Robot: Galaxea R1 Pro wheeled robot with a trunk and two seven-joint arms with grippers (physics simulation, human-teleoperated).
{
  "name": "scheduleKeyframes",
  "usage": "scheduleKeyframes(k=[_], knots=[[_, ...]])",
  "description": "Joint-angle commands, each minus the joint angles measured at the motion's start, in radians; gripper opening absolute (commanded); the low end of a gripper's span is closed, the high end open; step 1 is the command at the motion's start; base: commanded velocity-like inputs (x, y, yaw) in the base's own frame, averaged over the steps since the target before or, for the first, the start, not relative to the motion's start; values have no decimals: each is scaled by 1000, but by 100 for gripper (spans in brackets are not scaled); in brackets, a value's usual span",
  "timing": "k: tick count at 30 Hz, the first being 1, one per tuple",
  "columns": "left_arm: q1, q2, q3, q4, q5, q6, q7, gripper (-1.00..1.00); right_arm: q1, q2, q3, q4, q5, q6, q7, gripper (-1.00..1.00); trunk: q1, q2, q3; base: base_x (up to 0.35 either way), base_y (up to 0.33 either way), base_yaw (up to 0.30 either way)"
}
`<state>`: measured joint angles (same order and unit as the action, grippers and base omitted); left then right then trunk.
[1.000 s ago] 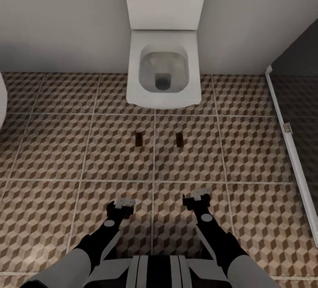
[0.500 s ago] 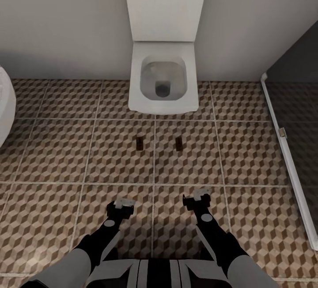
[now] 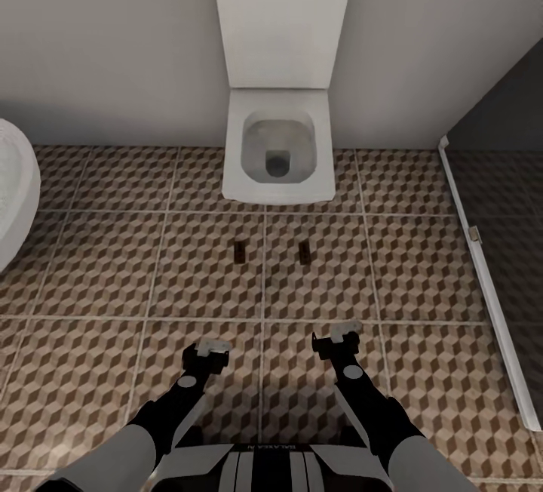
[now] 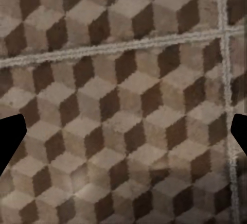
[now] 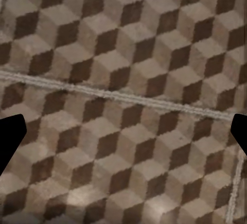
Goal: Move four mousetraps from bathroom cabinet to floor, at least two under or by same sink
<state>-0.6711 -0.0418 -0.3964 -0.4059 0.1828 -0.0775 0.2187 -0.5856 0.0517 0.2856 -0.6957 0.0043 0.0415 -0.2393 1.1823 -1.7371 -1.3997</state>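
Observation:
Two mousetraps lie flat on the cube-patterned bathroom floor (image 3: pixel 98 265), side by side just in front of the toilet: one (image 3: pixel 240 251) on the left, the other (image 3: pixel 305 252) on the right. They look small and dark from here. My left gripper (image 3: pixel 211 347) and right gripper (image 3: pixel 337 339) hang low over the tiles, a good tile's length short of the traps. Both are open and hold nothing. In the wrist views my left gripper (image 4: pixel 123 136) and right gripper (image 5: pixel 123 136) have only bare tile between the fingers. The cabinet and the sink are out of view.
A white boxy toilet (image 3: pixel 278 146) stands against the grey back wall. The rounded white bathtub rim (image 3: pixel 11 190) comes in at the left edge. A white-framed dark glass panel (image 3: pixel 483 265) runs along the right side. Patterned tiles stretch between them.
The whole head view has shifted: the toilet and both traps look smaller and farther, and more of the bathtub shows at the left. My arms keep the same pose.

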Motion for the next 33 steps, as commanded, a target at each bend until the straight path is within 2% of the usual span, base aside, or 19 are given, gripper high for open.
scheduleKeyframes(k=[1, 33], knots=[[-1, 1, -9, 1, 10, -4, 7, 100, 0, -1, 4, -1, 0, 4, -7, 100, -4, 7, 5, 0, 0, 0], [-1, -3, -10, 10, 10, -4, 7, 100, 0, 0, 4, 1, 0, 4, -7, 100, -127, 231, 156, 0, 0, 0]])
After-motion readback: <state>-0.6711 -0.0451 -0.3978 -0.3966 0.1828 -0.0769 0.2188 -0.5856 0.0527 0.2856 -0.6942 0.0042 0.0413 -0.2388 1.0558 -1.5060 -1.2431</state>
